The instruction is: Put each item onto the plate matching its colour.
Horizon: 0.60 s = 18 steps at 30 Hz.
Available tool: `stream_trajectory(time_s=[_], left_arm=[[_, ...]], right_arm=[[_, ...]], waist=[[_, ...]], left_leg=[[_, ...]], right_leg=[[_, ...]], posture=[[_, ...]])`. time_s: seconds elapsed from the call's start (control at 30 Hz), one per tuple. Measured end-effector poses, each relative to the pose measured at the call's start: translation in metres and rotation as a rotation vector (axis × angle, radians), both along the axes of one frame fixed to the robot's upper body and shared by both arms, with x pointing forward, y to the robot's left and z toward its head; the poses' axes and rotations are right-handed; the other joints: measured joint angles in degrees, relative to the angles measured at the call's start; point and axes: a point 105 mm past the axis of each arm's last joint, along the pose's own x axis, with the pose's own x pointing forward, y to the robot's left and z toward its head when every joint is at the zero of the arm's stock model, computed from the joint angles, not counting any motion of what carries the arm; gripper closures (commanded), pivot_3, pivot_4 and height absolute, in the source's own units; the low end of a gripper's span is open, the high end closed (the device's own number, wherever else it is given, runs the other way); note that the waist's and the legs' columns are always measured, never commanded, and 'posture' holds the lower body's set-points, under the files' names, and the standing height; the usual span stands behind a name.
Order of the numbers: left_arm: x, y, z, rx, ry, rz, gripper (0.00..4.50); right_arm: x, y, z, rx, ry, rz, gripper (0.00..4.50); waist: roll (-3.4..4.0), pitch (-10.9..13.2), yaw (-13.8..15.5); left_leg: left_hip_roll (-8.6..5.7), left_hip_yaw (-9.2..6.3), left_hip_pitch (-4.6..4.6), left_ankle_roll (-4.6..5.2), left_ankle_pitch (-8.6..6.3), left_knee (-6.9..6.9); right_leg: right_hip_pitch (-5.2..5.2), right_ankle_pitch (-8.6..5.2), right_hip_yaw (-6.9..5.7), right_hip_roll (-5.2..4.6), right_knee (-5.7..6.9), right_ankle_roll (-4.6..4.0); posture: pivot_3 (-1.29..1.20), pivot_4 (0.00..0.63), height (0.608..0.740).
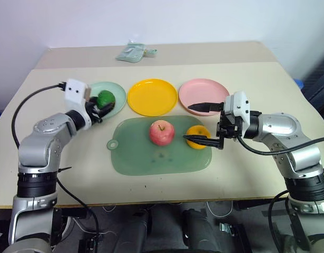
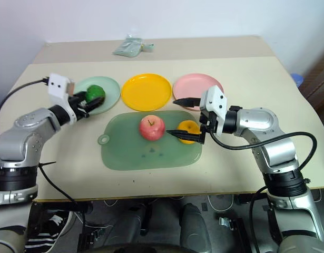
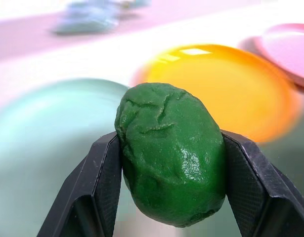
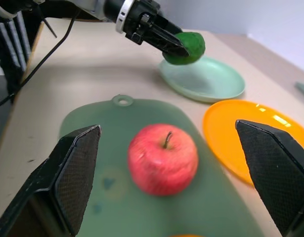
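My left gripper (image 1: 102,107) is shut on the dark green bumpy fruit (image 3: 169,158) and holds it just above the mint green plate (image 1: 118,91) at the back left. The pinkish-red apple (image 1: 162,132) and the orange (image 1: 196,131) lie side by side on the green cutting mat (image 1: 151,158). Raised over the orange, my right gripper (image 1: 187,123) is open and points left toward the apple (image 4: 163,159), with nothing between its fingers. Behind the mat, the yellow plate (image 1: 152,96) and the pink plate (image 1: 204,90) hold nothing.
A pale green packet (image 1: 133,52) lies near the table's far edge. The three plates stand in a row behind the mat. Bare tabletop runs along the front edge and on both sides of the mat.
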Motion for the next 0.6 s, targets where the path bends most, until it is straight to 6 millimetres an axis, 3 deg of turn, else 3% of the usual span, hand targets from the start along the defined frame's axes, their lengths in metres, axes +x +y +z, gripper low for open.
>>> stream_trajectory(time_s=[0.1, 0.23, 0.47, 0.6], left_arm=[[0.021, 0.022, 0.008, -0.007, -0.049, 0.084, 1.85], [0.038, 0.043, 0.009, -0.030, -0.084, 0.170, 1.85], [0.049, 0.040, -0.034, -0.040, -0.001, 0.187, 1.85], [0.050, 0.040, -0.050, -0.021, 0.028, 0.174, 1.85]], right_arm=[[0.012, 0.006, 0.015, 0.060, -0.048, -0.042, 0.00], [0.017, 0.011, 0.018, 0.118, -0.041, -0.068, 0.00], [0.020, 0.008, 0.006, 0.135, -0.023, -0.118, 0.00], [0.023, 0.003, 0.001, 0.124, -0.034, -0.140, 0.00]], waist=[[-0.02, -0.01, 0.09], [-0.04, -0.02, 0.11], [-0.06, -0.03, -0.16], [-0.06, -0.03, -0.29]], left_leg=[[-0.01, 0.00, -0.01, -0.01, 0.00, 0.01], [-0.11, -0.02, -0.03, 0.01, 0.00, -0.01], [-0.20, -0.03, -0.02, 0.02, 0.00, 0.03], [-0.20, 0.02, -0.02, 0.02, 0.00, 0.03]], right_leg=[[0.00, 0.01, -0.01, 0.00, -0.01, 0.01], [0.00, 0.08, -0.04, -0.10, -0.02, 0.13], [0.02, 0.14, -0.04, -0.14, 0.03, 0.23], [0.01, 0.14, -0.04, -0.13, 0.06, 0.23]], posture=[[0.00, 0.150, 0.740], [0.00, 0.150, 0.740], [0.00, 0.150, 0.740], [0.00, 0.150, 0.740]])
